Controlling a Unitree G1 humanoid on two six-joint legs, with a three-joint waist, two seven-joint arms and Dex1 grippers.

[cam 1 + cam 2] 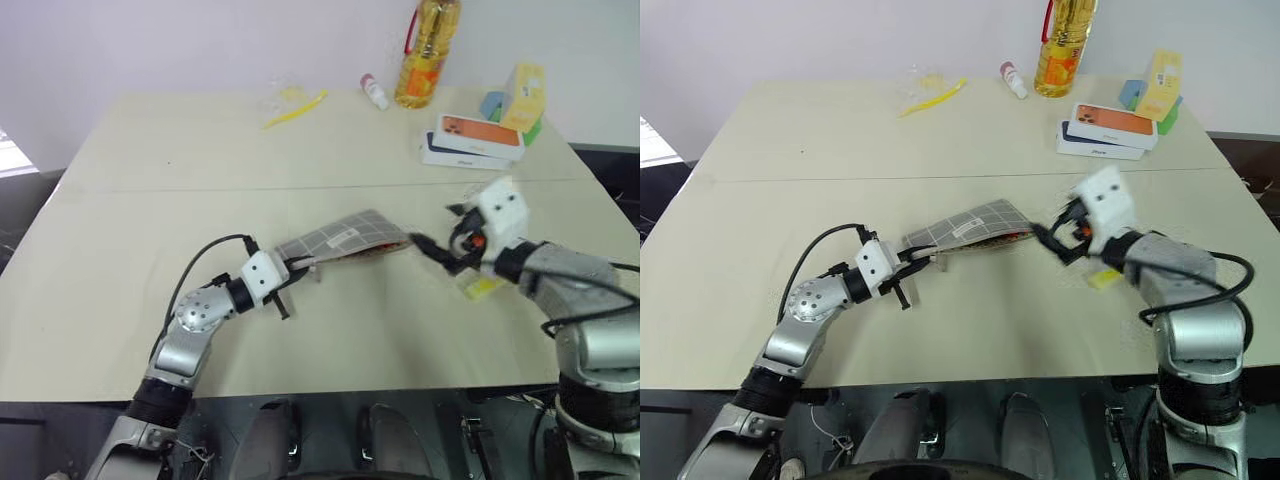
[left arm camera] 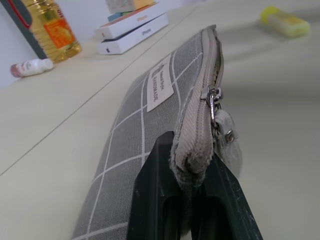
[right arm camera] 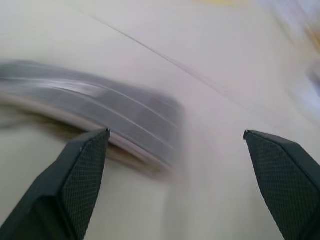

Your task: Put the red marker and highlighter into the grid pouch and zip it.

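My left gripper (image 1: 296,266) is shut on the left, zipper end of the grid pouch (image 1: 342,238), a grey fabric pouch with white lines and a white label (image 2: 160,90). The pouch stretches to the right, just above the table. The zipper pull (image 2: 215,97) sits close to my left fingers. My right gripper (image 1: 437,252) stands open and empty just off the pouch's right end (image 3: 125,115). A reddish streak (image 1: 375,252) shows at that end; I cannot tell whether it is the red marker. The yellow highlighter (image 1: 483,288) lies on the table under my right wrist.
At the back right of the beige table (image 1: 150,300) stand an oil bottle (image 1: 428,50), stacked phone boxes (image 1: 470,140) and coloured cartons (image 1: 520,100). A small white bottle with a red cap (image 1: 374,92) and a long yellow stick (image 1: 295,108) lie at the back.
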